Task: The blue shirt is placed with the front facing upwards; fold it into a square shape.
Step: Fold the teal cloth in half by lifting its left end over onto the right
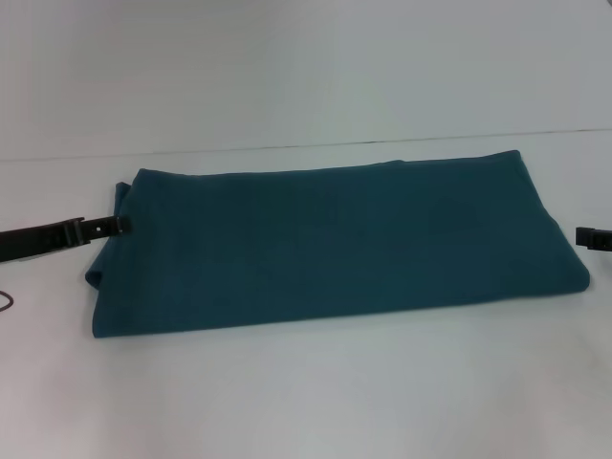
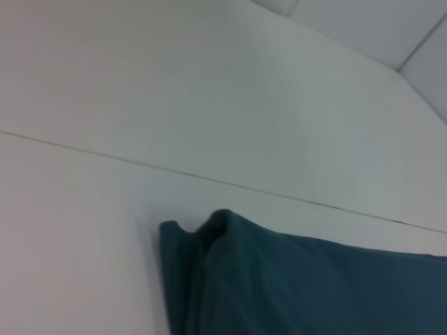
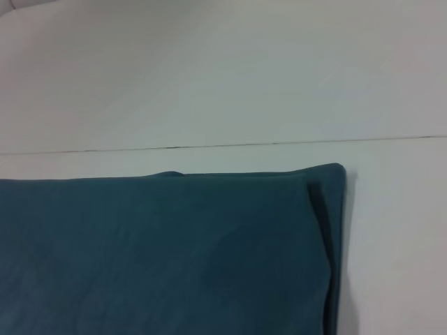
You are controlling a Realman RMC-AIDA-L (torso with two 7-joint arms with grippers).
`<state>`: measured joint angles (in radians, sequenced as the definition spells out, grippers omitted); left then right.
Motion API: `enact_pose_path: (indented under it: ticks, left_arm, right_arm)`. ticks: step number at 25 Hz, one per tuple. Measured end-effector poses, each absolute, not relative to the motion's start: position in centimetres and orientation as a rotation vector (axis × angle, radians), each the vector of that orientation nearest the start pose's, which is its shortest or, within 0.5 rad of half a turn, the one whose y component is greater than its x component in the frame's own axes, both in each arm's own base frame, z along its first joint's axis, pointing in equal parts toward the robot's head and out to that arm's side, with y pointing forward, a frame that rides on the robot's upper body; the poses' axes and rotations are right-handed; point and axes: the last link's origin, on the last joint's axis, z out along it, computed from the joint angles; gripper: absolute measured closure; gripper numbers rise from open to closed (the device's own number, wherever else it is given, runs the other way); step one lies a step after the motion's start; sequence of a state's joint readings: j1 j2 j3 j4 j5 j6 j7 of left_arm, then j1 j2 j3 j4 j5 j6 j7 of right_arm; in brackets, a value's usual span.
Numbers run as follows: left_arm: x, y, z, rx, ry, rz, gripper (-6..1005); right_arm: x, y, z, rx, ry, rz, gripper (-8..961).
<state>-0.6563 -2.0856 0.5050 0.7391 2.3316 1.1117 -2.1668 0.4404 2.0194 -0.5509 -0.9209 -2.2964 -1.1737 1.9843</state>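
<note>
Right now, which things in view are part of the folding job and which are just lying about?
Part of the job:
- dark teal-blue cotton shirt, folded into a long band
- left gripper, at the shirt's left end
- right gripper, beside its right end

Lying about:
- nothing

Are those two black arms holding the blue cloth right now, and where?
Only maybe: the left gripper touches the blue shirt at its left edge, a hold unconfirmable. The right gripper sits just off the right edge, holding nothing.
</note>
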Motion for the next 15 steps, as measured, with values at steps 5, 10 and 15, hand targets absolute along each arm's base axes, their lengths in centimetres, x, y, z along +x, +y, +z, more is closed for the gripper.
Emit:
enact_pose_path:
  ticks: [5,10,15]
  left_arm:
    - [-29.6,41.0,3.1,-1.998,-1.448,-0.444,152]
    - [-28.9,41.6,1.7,-2.038,-1.453,-0.385,152]
    - [-28.1,41.8,1.6,-2.083,-1.435,-0.371,152]
  right_arm:
    - [35.8,35.4,10.3,-2.008,1.216,0.282,12]
    - [35.2,35.5,9.8,-2.051,1.209,0.276,12]
    - [32.7,34.7,9.3,-2.3,1.071,0.249,13]
